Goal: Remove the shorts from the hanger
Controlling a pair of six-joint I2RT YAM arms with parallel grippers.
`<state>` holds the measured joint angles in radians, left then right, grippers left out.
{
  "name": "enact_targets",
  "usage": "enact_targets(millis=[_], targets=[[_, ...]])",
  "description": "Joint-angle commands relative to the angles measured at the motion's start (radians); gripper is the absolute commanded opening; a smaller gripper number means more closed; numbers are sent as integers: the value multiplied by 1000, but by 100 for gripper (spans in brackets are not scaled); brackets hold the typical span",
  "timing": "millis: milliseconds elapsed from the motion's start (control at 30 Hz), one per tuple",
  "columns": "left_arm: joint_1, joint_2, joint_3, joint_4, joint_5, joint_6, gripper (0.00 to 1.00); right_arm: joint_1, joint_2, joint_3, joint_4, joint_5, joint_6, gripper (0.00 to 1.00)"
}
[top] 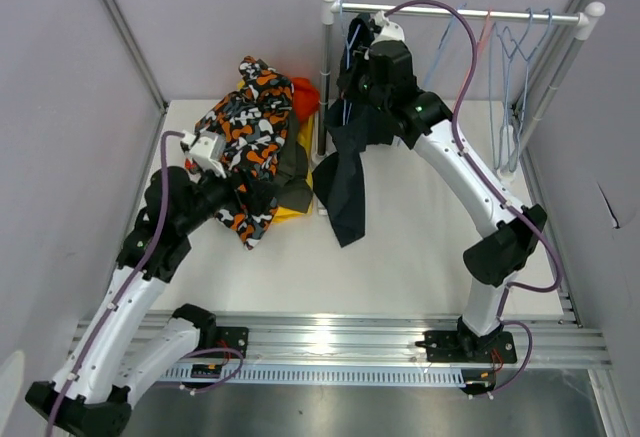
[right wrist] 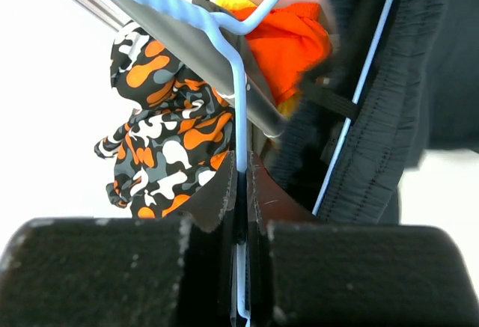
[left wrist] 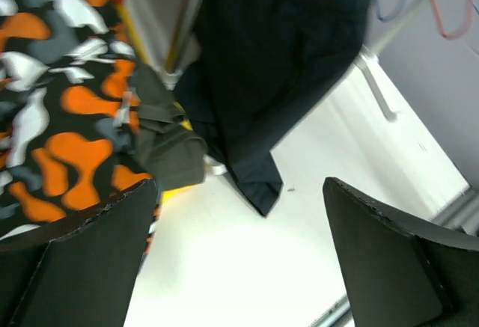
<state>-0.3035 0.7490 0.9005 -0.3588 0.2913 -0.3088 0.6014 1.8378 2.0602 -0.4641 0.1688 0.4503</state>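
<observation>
One right pincer (right wrist: 241, 192) clamped on hanger wire (right wrist: 239, 117), hidden overhead

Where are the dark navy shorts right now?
In the top view, the dark navy shorts hang at the left end of the rail from the hanger pinched by the right gripper, just right of the camouflage shorts.

Shorts: five pairs. Four are heaped at ten o'clock on the table (top: 420, 247): camouflage pair (top: 245, 147), orange-red pair (top: 305, 97), olive-grey pair (top: 293, 162), yellow pair (top: 288, 214). The navy-black pair (top: 340, 187) hangs at twelve o'clock. Rack (top: 440, 12): one. Hangers: one pale blue hanger (right wrist: 241, 117) bearing the navy-black pair; the empty hangers (top: 520, 67) at two o'clock number perhaps four, their wires overlapping. Arms: two, left arm (top: 130, 287) and right arm (top: 470, 177).
</observation>
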Motion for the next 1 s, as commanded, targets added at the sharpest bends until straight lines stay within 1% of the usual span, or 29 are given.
enact_targets(millis=[0, 33, 67, 133, 167, 233, 333, 433, 467, 733, 967], targets=[[-150, 51, 78, 41, -44, 57, 99, 20, -90, 60, 22, 38, -27, 0], [-187, 65, 95, 46, -58, 66, 99, 21, -109, 61, 21, 38, -25, 0], [-248, 79, 100, 70, -72, 73, 99, 24, -142, 60, 18, 44, -25, 0], [-295, 99, 98, 118, -75, 65, 99, 41, -176, 58, 15, 67, -25, 0], [-319, 114, 95, 174, -66, 39, 99, 49, -210, 52, 13, 77, -28, 0], [-341, 128, 74, 268, -15, 11, 99, 69, -239, 41, 7, 98, -33, 0], [-413, 159, 71, 337, -35, 5, 99, 93, -290, 26, 2, 123, -33, 0], [-483, 211, 86, 356, -46, 13, 99, 110, -331, -5, -1, 140, -25, 0], [-496, 239, 92, 389, -50, 17, 99, 113, -339, -9, -5, 144, -16, 0], [-566, 340, 129, 480, -12, 14, 99, 164, -405, -72, 9, 173, -2, 0], [-652, 372, 179, 477, -23, 31, 99, 172, -422, -104, 16, 186, -4, 0]])
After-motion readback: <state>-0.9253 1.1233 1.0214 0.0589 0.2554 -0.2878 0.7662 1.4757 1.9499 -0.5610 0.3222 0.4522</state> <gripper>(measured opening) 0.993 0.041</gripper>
